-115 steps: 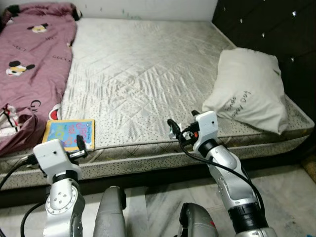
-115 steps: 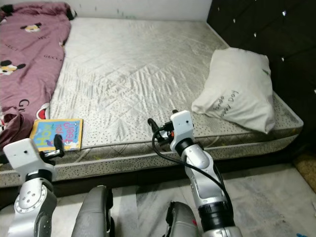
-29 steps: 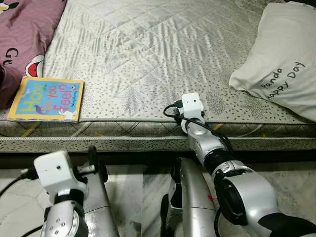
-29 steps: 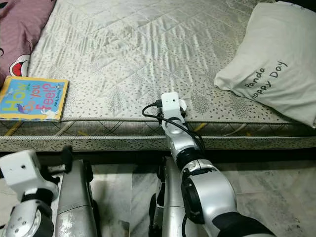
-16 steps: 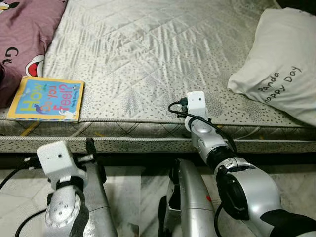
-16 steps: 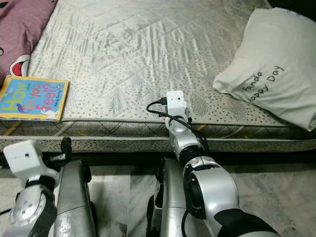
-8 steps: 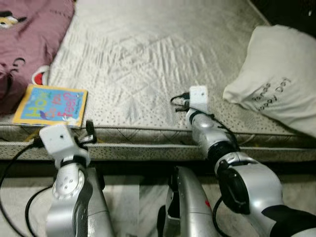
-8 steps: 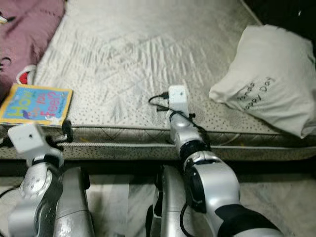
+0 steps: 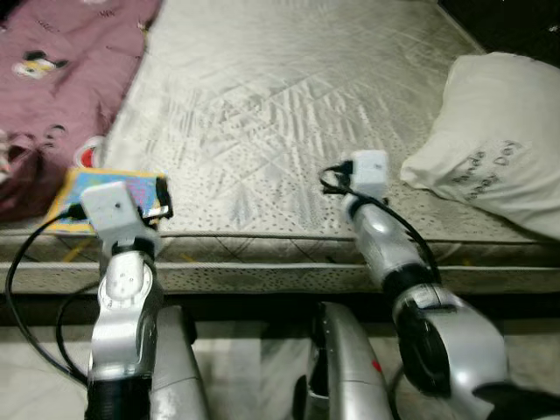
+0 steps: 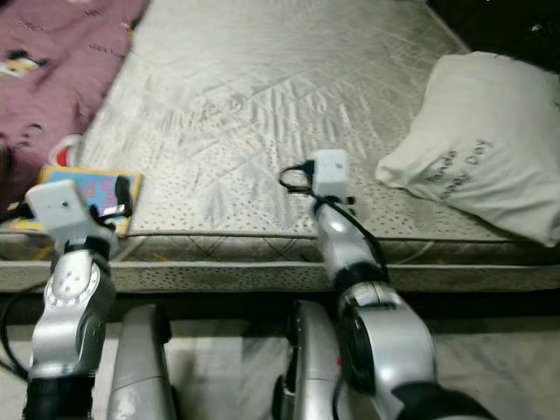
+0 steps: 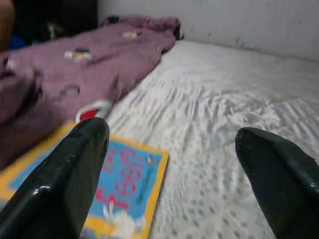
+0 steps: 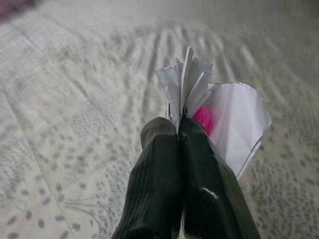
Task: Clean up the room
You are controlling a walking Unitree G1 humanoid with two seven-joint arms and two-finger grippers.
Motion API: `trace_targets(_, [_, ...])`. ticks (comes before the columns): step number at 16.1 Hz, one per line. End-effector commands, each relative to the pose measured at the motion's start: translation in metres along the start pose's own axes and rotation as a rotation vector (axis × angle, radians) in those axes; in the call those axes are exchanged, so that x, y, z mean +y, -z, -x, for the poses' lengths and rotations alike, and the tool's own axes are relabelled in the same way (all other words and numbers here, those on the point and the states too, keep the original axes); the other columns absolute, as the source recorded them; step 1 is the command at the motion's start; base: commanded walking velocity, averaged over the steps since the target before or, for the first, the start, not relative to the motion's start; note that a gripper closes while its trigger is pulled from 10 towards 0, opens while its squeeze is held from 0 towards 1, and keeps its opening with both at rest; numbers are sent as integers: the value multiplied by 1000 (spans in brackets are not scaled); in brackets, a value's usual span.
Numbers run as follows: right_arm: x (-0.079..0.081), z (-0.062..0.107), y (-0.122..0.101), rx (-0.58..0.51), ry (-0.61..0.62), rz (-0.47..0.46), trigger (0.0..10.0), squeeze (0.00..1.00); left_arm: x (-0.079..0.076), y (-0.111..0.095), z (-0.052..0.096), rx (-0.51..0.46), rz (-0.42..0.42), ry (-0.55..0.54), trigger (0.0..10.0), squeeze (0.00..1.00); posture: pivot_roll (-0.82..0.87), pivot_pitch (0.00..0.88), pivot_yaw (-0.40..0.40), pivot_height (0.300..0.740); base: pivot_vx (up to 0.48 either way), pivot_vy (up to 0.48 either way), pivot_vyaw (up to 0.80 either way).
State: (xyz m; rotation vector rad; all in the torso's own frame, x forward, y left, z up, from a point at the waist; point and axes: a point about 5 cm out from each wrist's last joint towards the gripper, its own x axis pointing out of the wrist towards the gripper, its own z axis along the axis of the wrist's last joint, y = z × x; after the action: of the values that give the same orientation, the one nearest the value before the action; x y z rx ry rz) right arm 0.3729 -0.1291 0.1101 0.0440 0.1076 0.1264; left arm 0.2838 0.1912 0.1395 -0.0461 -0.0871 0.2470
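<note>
two arms of ours reach toward the bed (image 9: 262,96), whose pale quilted mattress stretches away ahead of us. our left gripper (image 11: 169,144) hangs just over the near edge of the mattress with its two black fingers (image 11: 75,174) spread wide apart and nothing between them; seen from the head it sits over the right part of the children's book (image 9: 92,194). that book, yellow-bordered with a blue cover, lies flat on the mattress close to the near edge, on our left, and its far side touches or nearly touches the maroon blanket (image 9: 61,79) printed with cartoon mice, which is bunched along the left side of the bed. our right gripper (image 12: 178,127) is out over the middle of the near edge, fingers pressed tight together on a crumpled piece of white paper (image 12: 227,129) with a pink spot on it; the paper fans out past the fingertips, above the quilting. from the head we see only the white camera block of that wrist (image 9: 369,166), so the paper itself is hidden there. on our right a white pillow (image 9: 494,149) with dark lettering leans near the dark headboard (image 10: 490,22), well apart from both grippers.
</note>
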Motion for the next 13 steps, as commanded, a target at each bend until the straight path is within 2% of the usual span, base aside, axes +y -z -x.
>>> trace_targets(1, [-7, 3, -16, -113, -18, -28, 0, 0, 3, -1, -4, -25, -17, -3, 10000, 0, 24, 0, -40, 512, 0, 0, 0])
trace_targets(2, [-8, 9, -22, -172, -29, -16, 5725, 0, 5, -3, -6, -38, -17, -2, 10000, 0, 17, 0, -37, 512, 0, 0, 0])
trace_targets(3, [-8, 17, -28, -243, -47, 8, 10000, 0, 7, -3, -7, -53, -14, 1, 10000, 0, 10, 0, -35, 512, 0, 0, 0])
trace_targets(5, [-5, 23, -29, -263, -74, 23, 10000, 0, 8, -1, -7, -55, -19, -3, 10000, 0, 7, 0, -34, 512, 0, 0, 0])
trace_targets(6, [3, 30, -36, -328, -107, 39, 10000, 0, 11, 7, -1, -35, -16, -21, 10000, 0, 1, 0, -21, 517, 0, 0, 0])
trace_targets(10, [4, 31, -36, -316, -89, -1, 10000, 0, 13, 12, 4, -27, -22, -20, 10000, 0, 17, 0, -41, 557, 0, 0, 0])
trace_targets(13, [7, 36, -34, -301, -100, -12, 10000, 0, 23, 13, 4, -32, -19, -60, 10000, 0, 17, 0, -42, 591, 0, 0, 0])
